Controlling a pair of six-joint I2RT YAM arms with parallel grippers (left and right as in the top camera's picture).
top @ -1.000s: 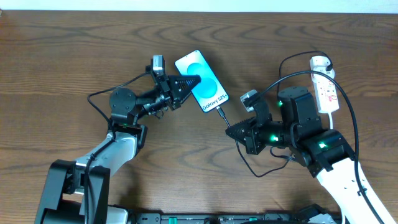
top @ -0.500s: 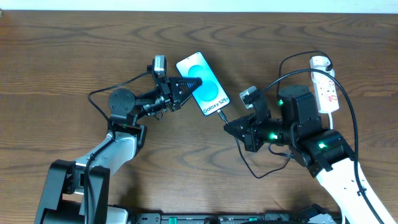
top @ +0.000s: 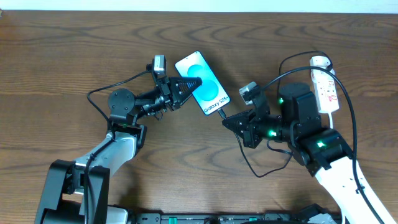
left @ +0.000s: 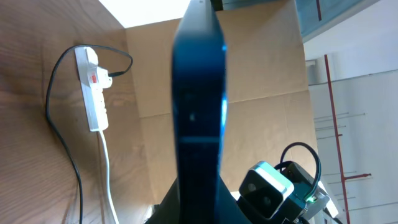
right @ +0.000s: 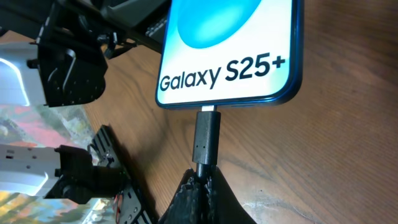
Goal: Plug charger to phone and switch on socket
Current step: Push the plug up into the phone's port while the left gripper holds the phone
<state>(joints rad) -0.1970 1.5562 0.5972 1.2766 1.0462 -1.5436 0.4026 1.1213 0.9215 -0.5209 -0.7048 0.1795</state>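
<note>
The phone [top: 203, 83] is held tilted above mid-table, its blue screen up. My left gripper [top: 191, 83] is shut on its left long edge. In the left wrist view the phone [left: 199, 93] stands edge-on between the fingers of that gripper [left: 199, 202]. My right gripper [top: 226, 120] is shut on the charger [top: 220, 114], just behind its small black plug. In the right wrist view the plug [right: 206, 140] sticks out of the gripper [right: 204, 179] and meets the phone [right: 230, 50] at its bottom port, with a sliver of metal showing. The white socket [top: 326, 87] lies at far right.
The charger's thin black cable [top: 261, 173] loops on the table below the right arm [top: 311, 134] and arcs over toward the socket [left: 92, 93]. The left arm [top: 121, 109] reaches in from the lower left. The table's far edge runs along the top.
My right gripper has carried the plug up and left, closing the gap until it meets the phone's bottom edge. The left gripper and phone have barely shifted.
</note>
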